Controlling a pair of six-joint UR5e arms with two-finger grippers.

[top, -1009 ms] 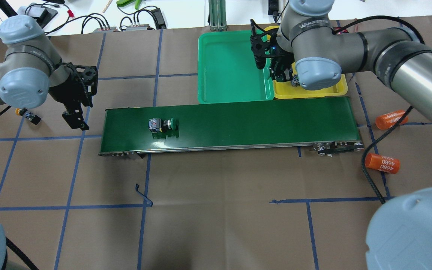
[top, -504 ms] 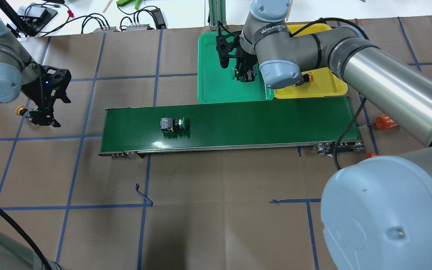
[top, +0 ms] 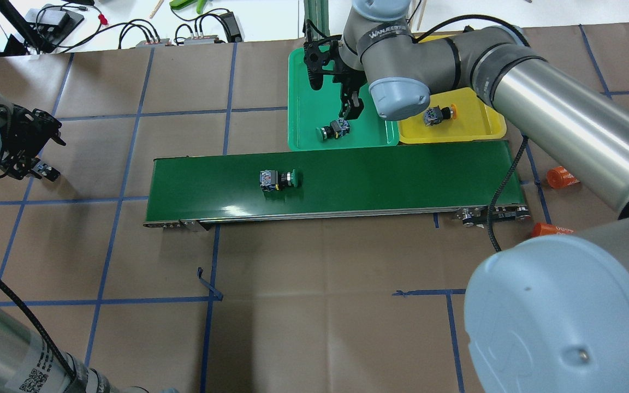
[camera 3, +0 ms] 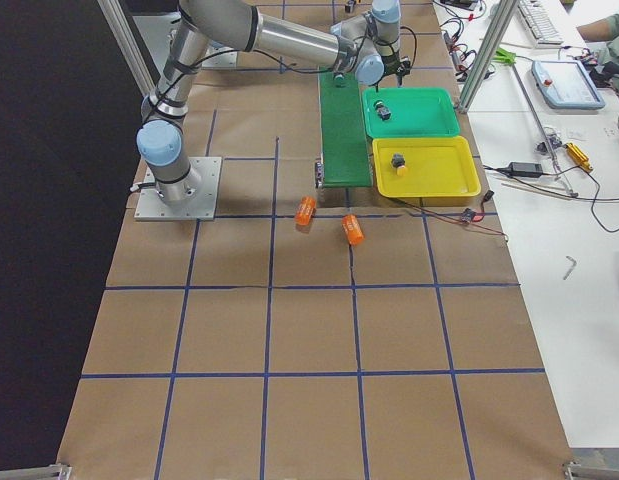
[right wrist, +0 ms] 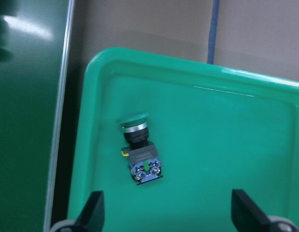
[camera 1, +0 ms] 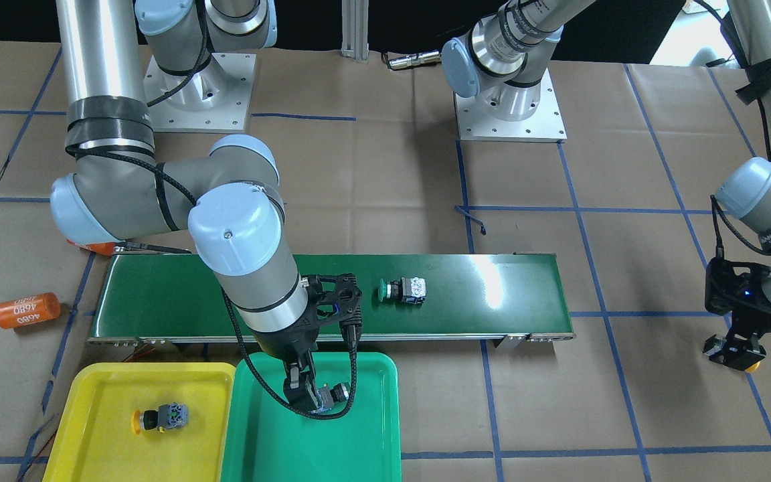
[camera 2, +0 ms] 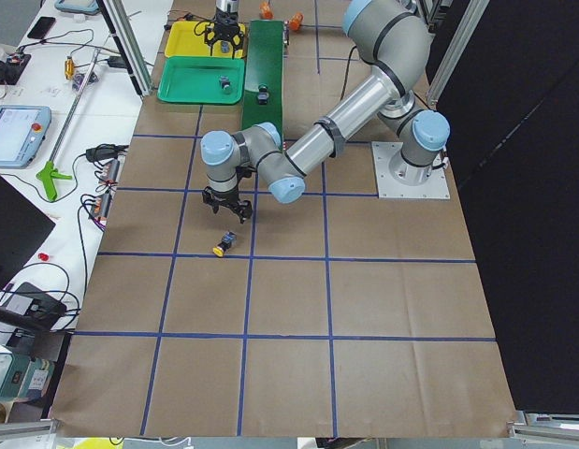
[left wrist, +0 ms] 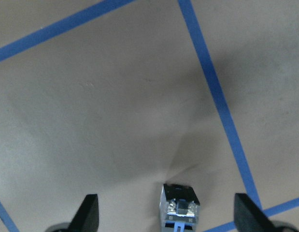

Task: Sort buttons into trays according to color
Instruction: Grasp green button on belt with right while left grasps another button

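My right gripper [top: 350, 107] hangs open above the green tray [top: 303, 82]. A green-capped button [top: 332, 130] lies on its side in that tray, free between the fingers in the right wrist view [right wrist: 138, 150]. A second green button [top: 279, 179] lies on the conveyor belt [top: 402, 180]. A yellow button [top: 439, 114] lies in the yellow tray [top: 481, 128]. My left gripper [top: 25, 166] is open, low over another yellow button [camera 2: 223, 245] on the table at the far left. That button's block body [left wrist: 179, 208] shows between the fingers.
Two orange cylinders printed "4680" [top: 560, 177] [top: 546, 229] lie on the paper right of the belt's end. Cables and boxes [top: 150, 33] lie beyond the far table edge. The right arm's elbow [top: 560, 322] fills the near right corner.
My right gripper moved left from the tray border over the green tray and let go of a green button there. The belt's green button travelled right. My left gripper moved left over the yellow button.
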